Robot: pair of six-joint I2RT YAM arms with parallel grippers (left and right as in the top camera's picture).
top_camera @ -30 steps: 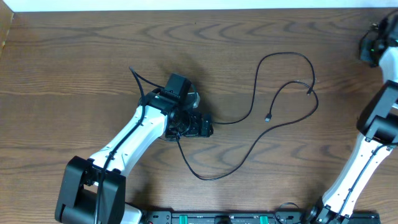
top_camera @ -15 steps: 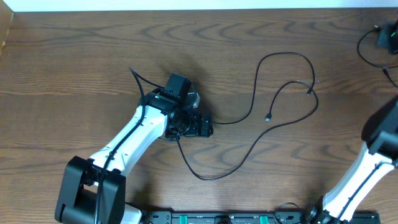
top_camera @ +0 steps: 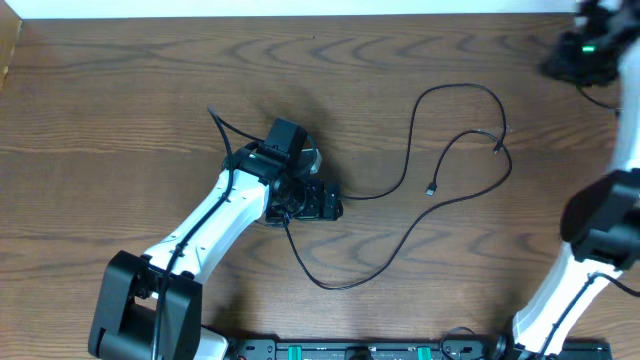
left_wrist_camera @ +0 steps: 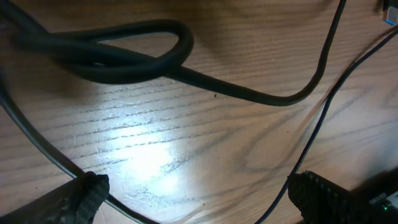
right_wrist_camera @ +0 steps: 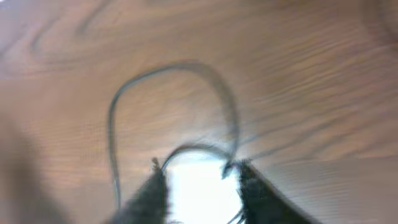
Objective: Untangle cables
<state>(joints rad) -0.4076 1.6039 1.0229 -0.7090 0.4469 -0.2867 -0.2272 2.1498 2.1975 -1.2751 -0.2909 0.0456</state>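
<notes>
Since a second ago only the right gripper (top_camera: 578, 55) has shifted, swinging about at the far corner; the left gripper (left_wrist_camera: 196, 185) and the black cable (top_camera: 340, 287) lie as they did. I note the left gripper's fingers spread to their widest, low over the table (top_camera: 120, 80), clamping nothing. Thin runs of the cable pass just beside each finger and trail away ahead of it in open loops. The right wrist view is blurred. Its fingers stand parted with a bright gap between them, and the same black cable arcs just beyond the tips; whether it touches them I cannot tell. My judgement: the work is well advanced, the cable spread but still looped in a knot by the left gripper. Two of its runs still cross, well apart from the left gripper and between it and the right one, and that crossing remains to be drawn out.
</notes>
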